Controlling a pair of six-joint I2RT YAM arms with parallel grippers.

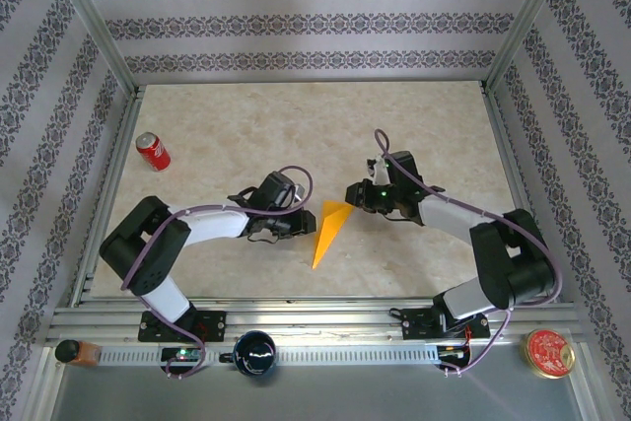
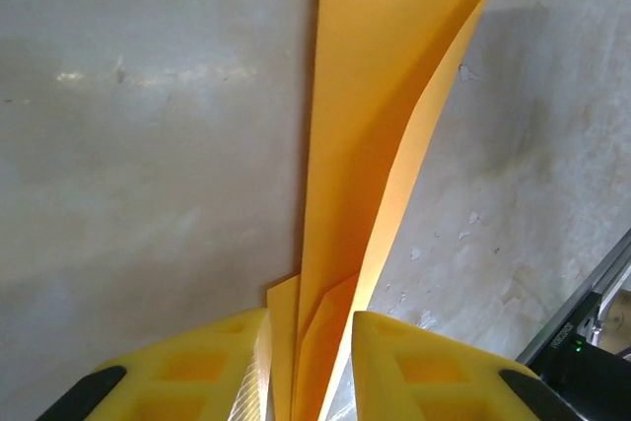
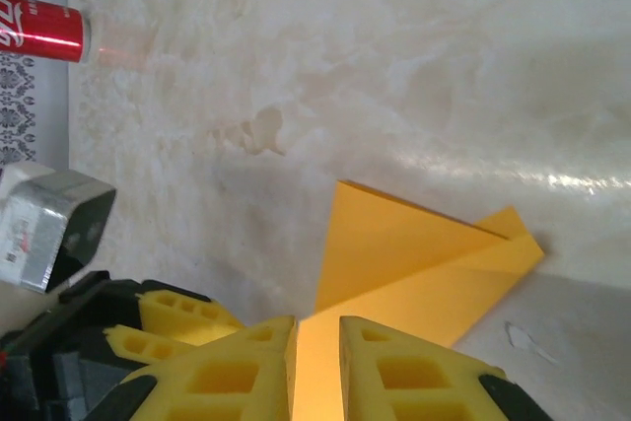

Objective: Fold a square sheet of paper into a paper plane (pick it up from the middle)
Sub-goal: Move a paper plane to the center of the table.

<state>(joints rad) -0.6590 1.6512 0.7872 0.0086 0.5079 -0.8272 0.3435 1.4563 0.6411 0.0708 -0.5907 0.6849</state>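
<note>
**Top view.** The paper plane (image 1: 330,231) lies on the marbled table (image 1: 296,115), just below the centre of the frame. Its slim nose points toward the bottom edge and its wide end toward the top. The left gripper (image 1: 302,226) meets the plane's left edge from the left. The right gripper (image 1: 352,194) meets the wide end from the upper right. A red soda can (image 1: 153,152) stands upright at the upper left of the table, well apart from both arms.

**Left wrist view.** The paper plane (image 2: 365,145) runs from the bottom centre to the top of the frame, with its folded layers fanned slightly. The left gripper (image 2: 311,332) sits at the bottom edge. Its yellow fingers (image 2: 217,367) stand a little apart, with the paper's layers in the gap. Whether the pads press on the paper cannot be told.

**Right wrist view.** The paper plane (image 3: 414,253) spreads as a folded wedge from the bottom centre toward the right of the frame. The right gripper (image 3: 317,342) is at the bottom, its jaws parted by a narrow slot in which the paper shows. Contact cannot be told here either. The soda can (image 3: 39,32) appears at the upper left.
</note>
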